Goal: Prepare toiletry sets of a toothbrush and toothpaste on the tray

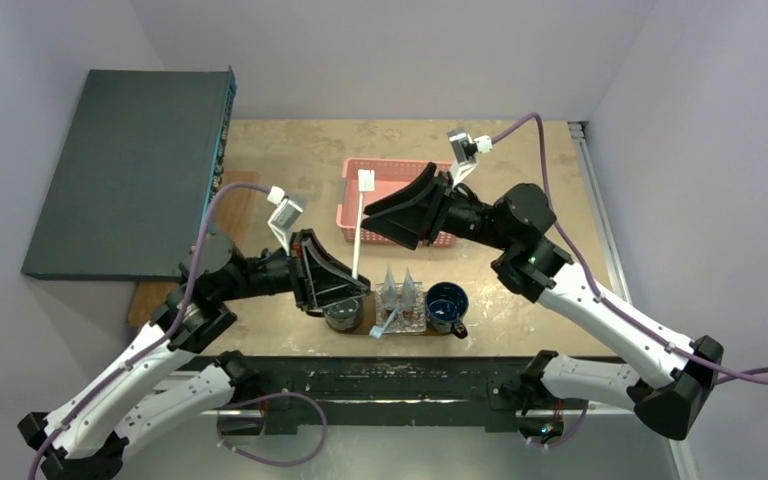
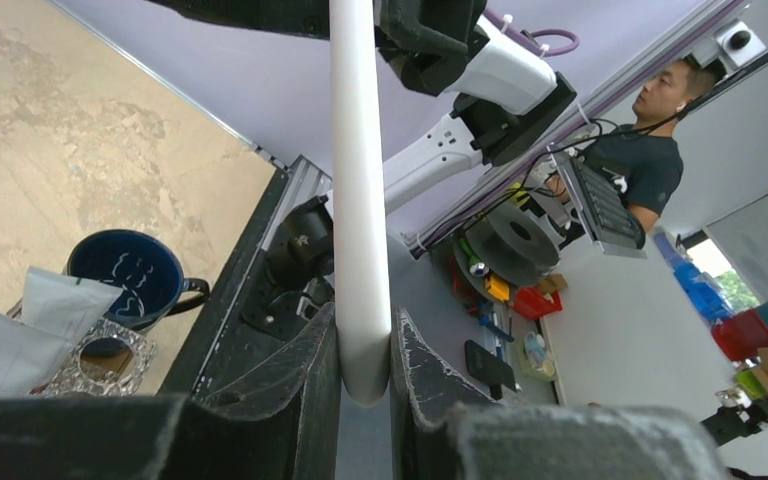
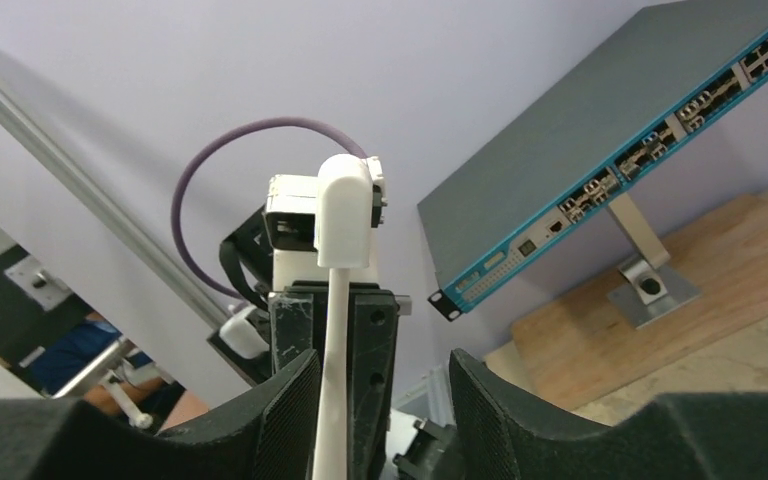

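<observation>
Left tool (image 2: 365, 352) is clenched on the bottom end of the white toothbrush (image 2: 360, 180), holding it upright above the tabletop (image 1: 520, 160). Right tool (image 3: 385, 375) is released, fingers spread either side of the brush, over the pink basket (image 1: 395, 172).

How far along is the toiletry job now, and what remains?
Done: silvery-white toothpaste tubes stand in a clear glass holder. In hand: the left claw is shut on a slim white toothbrush; the right claw is open around it. Left: setting it down by the tubes.
</observation>
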`<action>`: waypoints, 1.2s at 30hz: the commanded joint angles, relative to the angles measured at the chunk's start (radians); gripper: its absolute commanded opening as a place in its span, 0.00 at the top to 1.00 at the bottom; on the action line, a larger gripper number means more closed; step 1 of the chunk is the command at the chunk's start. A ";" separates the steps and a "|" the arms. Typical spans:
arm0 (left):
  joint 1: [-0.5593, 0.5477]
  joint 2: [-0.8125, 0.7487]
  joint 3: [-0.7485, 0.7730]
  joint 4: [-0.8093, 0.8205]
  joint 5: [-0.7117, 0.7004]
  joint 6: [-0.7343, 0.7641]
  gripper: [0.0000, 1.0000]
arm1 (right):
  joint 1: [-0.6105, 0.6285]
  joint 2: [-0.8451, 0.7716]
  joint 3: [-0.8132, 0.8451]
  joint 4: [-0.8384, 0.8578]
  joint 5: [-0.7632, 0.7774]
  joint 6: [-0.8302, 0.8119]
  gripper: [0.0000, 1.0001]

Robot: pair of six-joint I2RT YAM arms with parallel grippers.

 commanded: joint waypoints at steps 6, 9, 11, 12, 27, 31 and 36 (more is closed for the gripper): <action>0.002 -0.065 0.031 -0.220 0.031 0.159 1.00 | -0.001 -0.047 0.133 -0.282 -0.143 -0.253 0.43; 0.002 -0.082 0.031 -0.273 0.051 0.188 1.00 | -0.002 -0.049 0.164 -0.357 -0.169 -0.294 0.42; 0.002 -0.090 0.033 -0.307 0.067 0.208 1.00 | -0.002 -0.044 0.181 -0.390 -0.200 -0.314 0.42; 0.002 -0.095 0.035 -0.324 0.074 0.220 1.00 | -0.002 -0.040 0.190 -0.405 -0.215 -0.323 0.41; 0.001 -0.116 0.074 -0.582 0.242 0.376 1.00 | -0.002 0.006 0.287 -0.633 -0.387 -0.461 0.38; 0.002 -0.098 0.098 -0.673 0.262 0.430 1.00 | -0.002 0.015 0.291 -0.674 -0.434 -0.476 0.37; 0.002 -0.089 0.105 -0.723 0.261 0.459 1.00 | -0.002 0.015 0.283 -0.705 -0.451 -0.483 0.37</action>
